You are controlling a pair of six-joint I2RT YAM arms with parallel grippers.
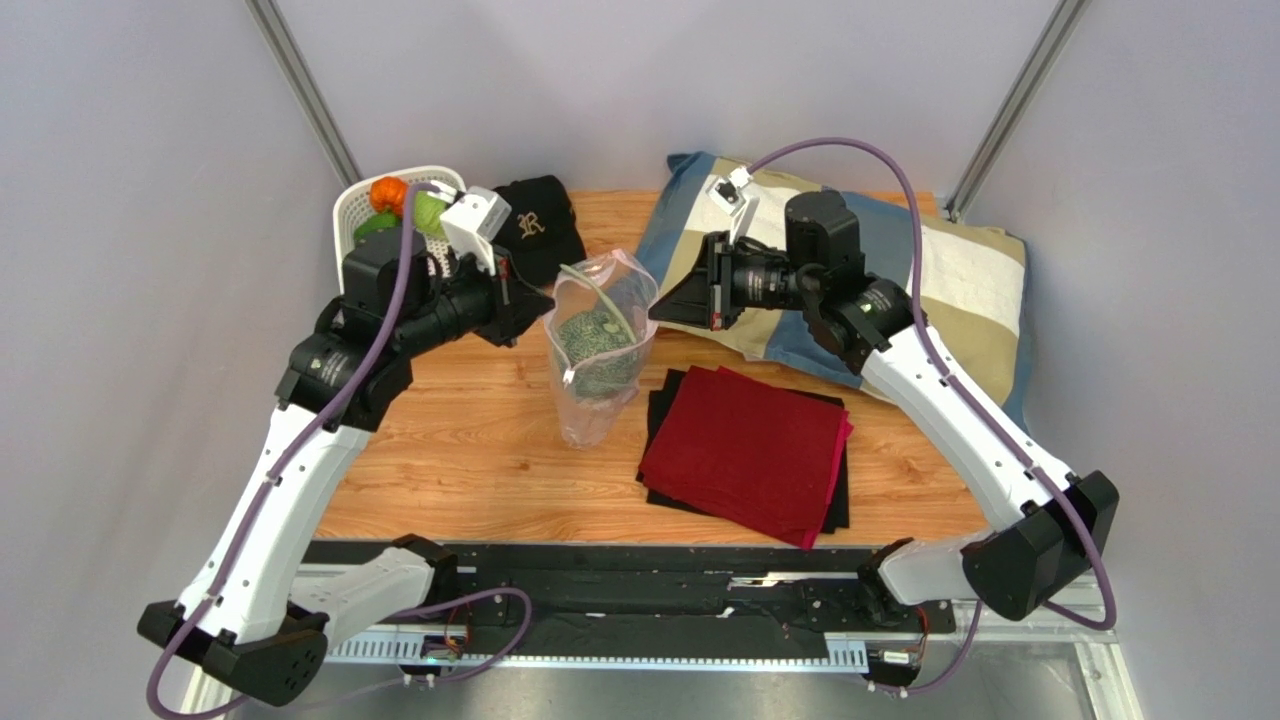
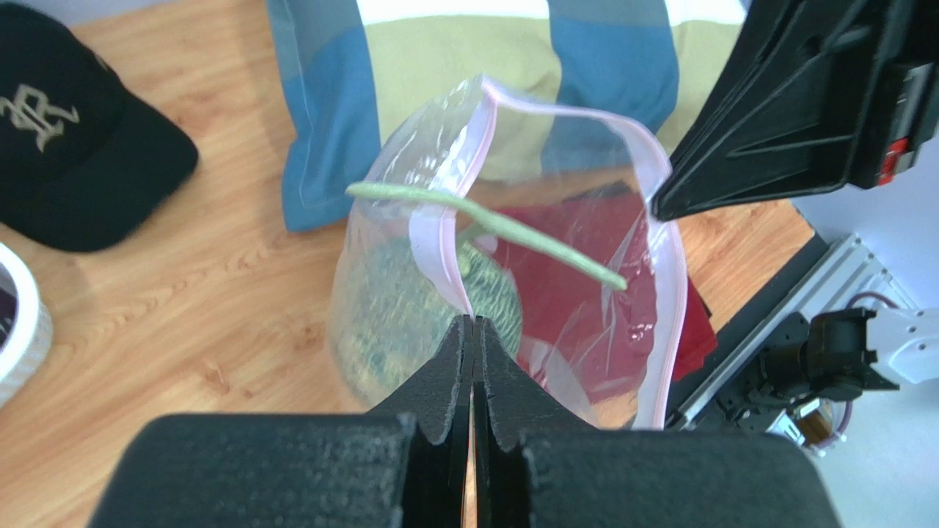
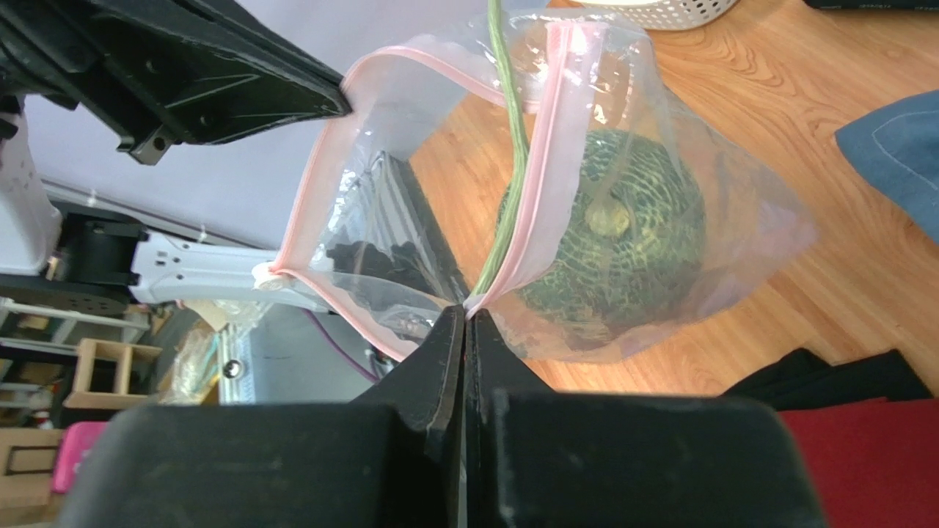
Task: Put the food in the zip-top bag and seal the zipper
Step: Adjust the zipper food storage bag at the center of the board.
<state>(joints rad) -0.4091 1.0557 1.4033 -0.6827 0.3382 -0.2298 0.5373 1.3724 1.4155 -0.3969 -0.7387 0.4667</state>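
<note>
We see a lab test cell: grey walls (image 1: 135, 180) and metal struts (image 1: 307, 90) behind the wooden table (image 1: 481, 465), aluminium rail (image 1: 676, 656) before it.

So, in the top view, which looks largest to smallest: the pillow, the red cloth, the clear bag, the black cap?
1. pillow
2. red cloth
3. clear bag
4. black cap, partly hidden, so the last two places are unsure.

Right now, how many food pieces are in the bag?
1: the melon, at the bottom of the bag. A small piece behind it could be hidden.
</note>
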